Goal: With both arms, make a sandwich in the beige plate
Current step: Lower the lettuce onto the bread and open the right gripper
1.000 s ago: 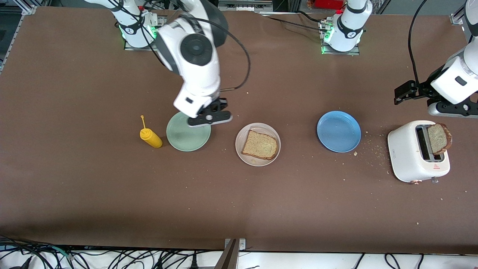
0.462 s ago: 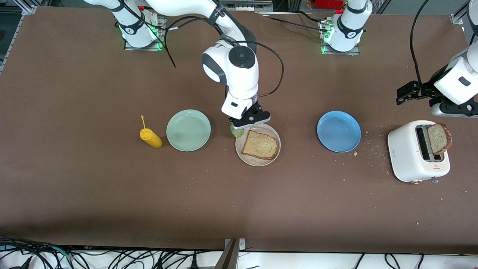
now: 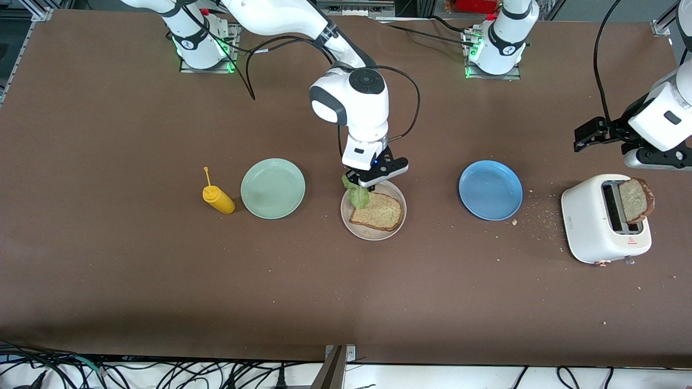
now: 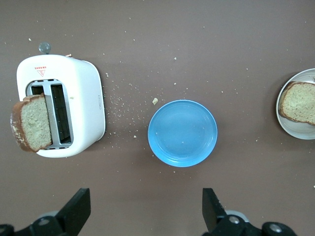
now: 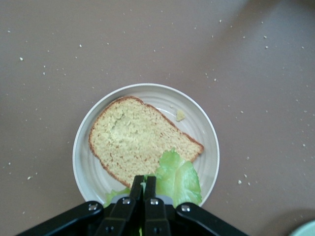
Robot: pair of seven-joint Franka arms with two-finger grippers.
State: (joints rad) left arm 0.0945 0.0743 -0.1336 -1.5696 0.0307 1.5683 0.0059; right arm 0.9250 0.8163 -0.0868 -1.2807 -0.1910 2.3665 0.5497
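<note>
beige plate point(image 3: 373, 231) sits on the brown table point(image 3: 162, 270) between the mint-green plate point(image 3: 273, 188) and the blue plate point(image 3: 490, 189), and one slice of bread point(image 3: 378, 212) lies flat in it. the right gripper point(image 3: 361, 181) hangs over the plate's edge toward the robots' bases, its fingers pinched together on a lettuce leaf point(image 3: 358, 196), which dangles over the rim and one corner of the slice. in the right wrist view the leaf point(image 5: 177, 179) overlaps the bread's edge. the left gripper point(image 4: 142, 216) is over the table near the white toaster point(image 3: 605, 219), fingers spread wide and holding nothing. a second slice of bread point(image 3: 636, 200) stands tilted out of a toaster slot. a yellow squeeze bottle point(image 3: 218, 198) lies beside the mint-green plate.
</note>
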